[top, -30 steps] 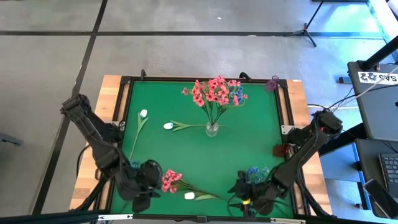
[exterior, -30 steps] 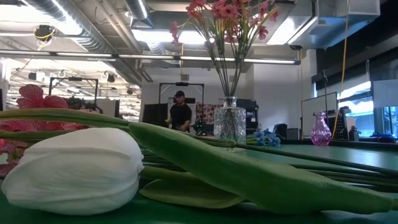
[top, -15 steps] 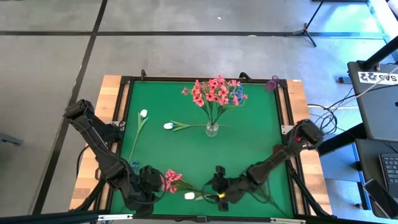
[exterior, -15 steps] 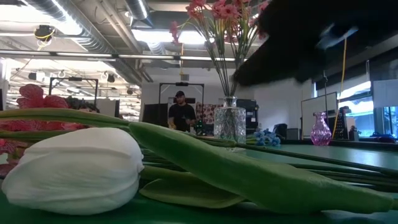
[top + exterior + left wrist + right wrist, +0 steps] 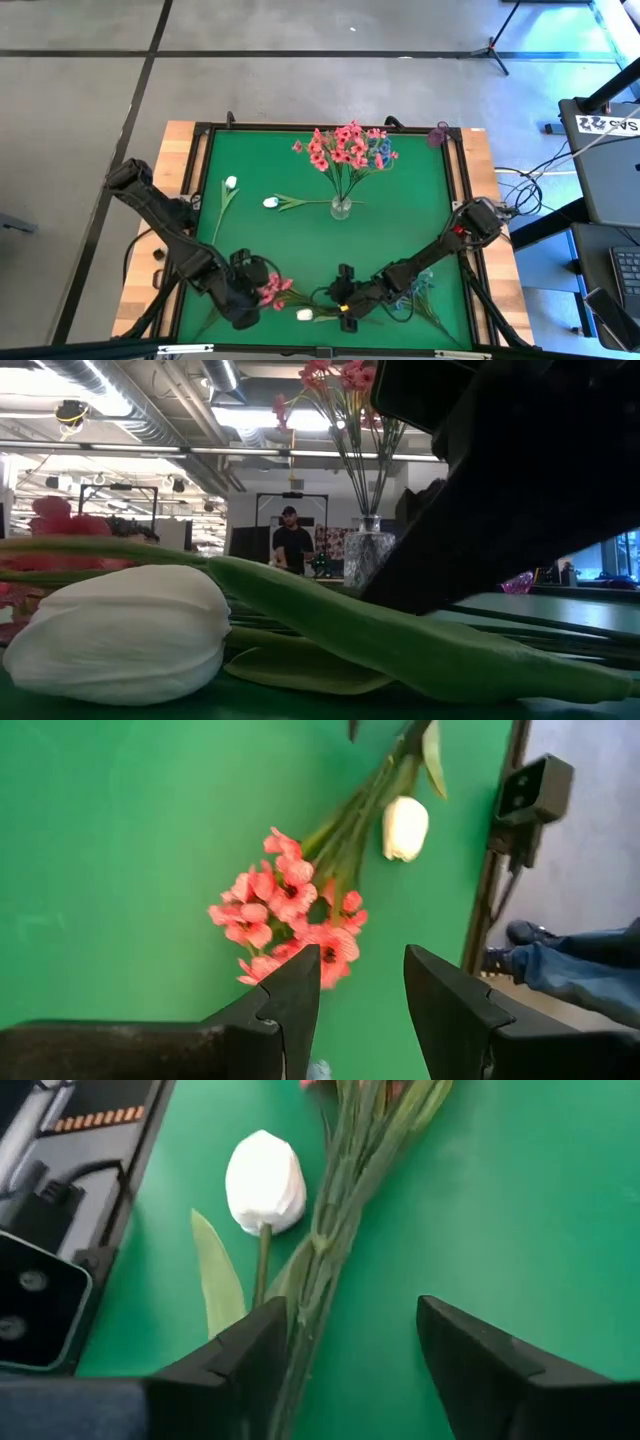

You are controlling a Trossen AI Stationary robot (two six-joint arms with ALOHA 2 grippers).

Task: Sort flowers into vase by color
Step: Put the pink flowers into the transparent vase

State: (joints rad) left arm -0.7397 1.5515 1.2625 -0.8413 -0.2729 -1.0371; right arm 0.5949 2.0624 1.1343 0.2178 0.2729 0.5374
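Observation:
A clear glass vase [image 5: 341, 208] at the table's middle holds a bunch of pink flowers [image 5: 345, 150]. A loose pink sprig [image 5: 290, 925] lies near the front edge, its stems running toward a white bud [image 5: 265, 1180]. My left gripper [image 5: 360, 965] hovers open just left of the pink blooms [image 5: 273, 290]. My right gripper [image 5: 350, 1350] stands open and low over the green stems [image 5: 335, 1220], right of the white bud [image 5: 305, 314]. Two more white buds [image 5: 231, 183] [image 5: 270, 202] lie on the mat at the far left. A blue sprig [image 5: 415, 285] lies by the right arm.
A small purple vase [image 5: 438, 135] stands at the far right corner. The green mat [image 5: 420, 200] has a dark raised frame. In the low view my right arm [image 5: 520, 490] fills the right side, behind the white bud [image 5: 120, 630] and its leaf [image 5: 400, 645]. A person stands far behind.
My right gripper has swept along the near edge toward the table's left and come down, from beside the blue sprig to the stems by the white bud. My left gripper has tipped downward and sunk a little toward the pink sprig. The flowers have stayed in place.

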